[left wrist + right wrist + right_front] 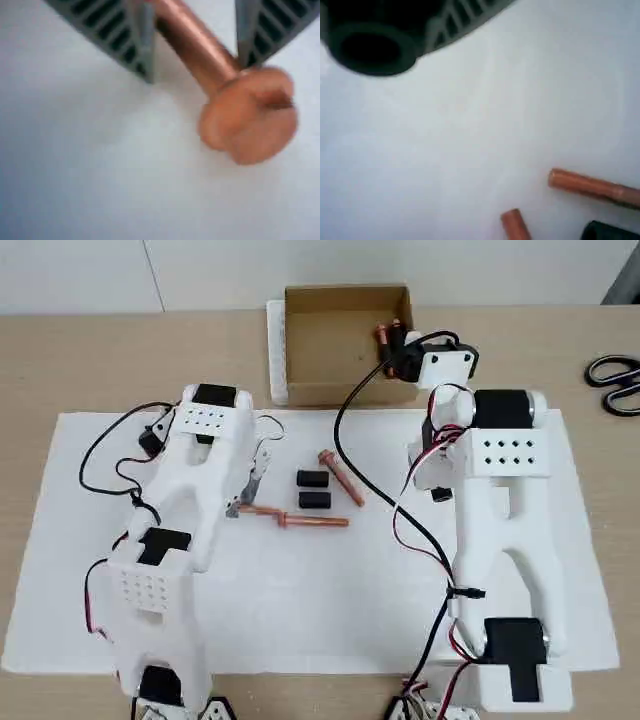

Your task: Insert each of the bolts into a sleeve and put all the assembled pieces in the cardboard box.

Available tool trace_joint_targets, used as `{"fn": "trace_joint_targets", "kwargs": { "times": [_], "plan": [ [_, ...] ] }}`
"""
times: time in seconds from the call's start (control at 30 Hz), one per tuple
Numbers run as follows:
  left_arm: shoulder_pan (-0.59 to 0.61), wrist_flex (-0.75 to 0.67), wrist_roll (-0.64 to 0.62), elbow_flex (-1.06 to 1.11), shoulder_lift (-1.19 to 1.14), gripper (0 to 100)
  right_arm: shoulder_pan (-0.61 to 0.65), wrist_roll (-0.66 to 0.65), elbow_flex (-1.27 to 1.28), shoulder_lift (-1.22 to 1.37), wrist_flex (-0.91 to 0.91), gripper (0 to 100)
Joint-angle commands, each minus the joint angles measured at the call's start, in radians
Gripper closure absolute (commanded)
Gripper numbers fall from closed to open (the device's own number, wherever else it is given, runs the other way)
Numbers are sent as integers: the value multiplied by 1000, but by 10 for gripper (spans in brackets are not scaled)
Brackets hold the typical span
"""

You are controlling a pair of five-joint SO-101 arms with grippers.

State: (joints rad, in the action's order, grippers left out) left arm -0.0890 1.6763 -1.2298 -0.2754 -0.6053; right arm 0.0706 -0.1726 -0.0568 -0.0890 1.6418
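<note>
So the left tool [195, 67] is loose, its fingers either side of a copper bolt [245, 115] lying on the white mat [330, 590]. The right tool [436, 468] looks clamped on a black sleeve [367, 47]. Two spare sleeves [313, 479] sit mid-mat near two other bolts [341, 477], and some assembled pieces [388, 335] are in the cardboard box [310, 350].

Cardboard box [330, 340] at 12 o'clock, assembled pieces [385, 335] inside. Sleeves [313, 479] centre; bolts [341, 477] at their 3 and 6 o'clock. Left gripper [241, 504] at their 9.
</note>
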Motion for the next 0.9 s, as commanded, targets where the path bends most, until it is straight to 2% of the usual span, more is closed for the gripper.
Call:
{"fn": "trace_joint_targets", "kwargs": {
  "times": [0.0, 0.2, 0.27, 0.4, 0.47, 0.53, 0.7, 0.77, 0.8, 0.87],
  "plan": [
    [3, 11, -5, 5, -2, 986, -4, 12, -46, -42, -12, 981],
    [3, 18, -2, -8, 0, 994, -4, 12, -46, -42, -12, 981],
    [3, 74, 3, -56, 12, 994, -2, 12, -46, -42, -12, 981],
    [3, 78, 140, -122, 69, 994, -2, 12, -46, -42, -12, 981],
    [3, 77, 253, -134, 103, 994, -2, 12, -46, -42, -12, 981],
    [3, 77, 428, -145, 133, 994, -2, 12, -46, -42, -12, 981],
    [5, 78, 1039, -127, 180, 994, -2, 12, -46, -42, -12, 981],
    [6, 77, 1237, -96, 193, 994, -1, 12, -46, -42, -12, 981],
    [6, 77, 1289, -84, 192, 994, -1, 12, -46, -42, -12, 981],
    [11, 77, 1280, -56, 192, 994, -1, 12, -46, -42, -12, 981]
  ]
}}
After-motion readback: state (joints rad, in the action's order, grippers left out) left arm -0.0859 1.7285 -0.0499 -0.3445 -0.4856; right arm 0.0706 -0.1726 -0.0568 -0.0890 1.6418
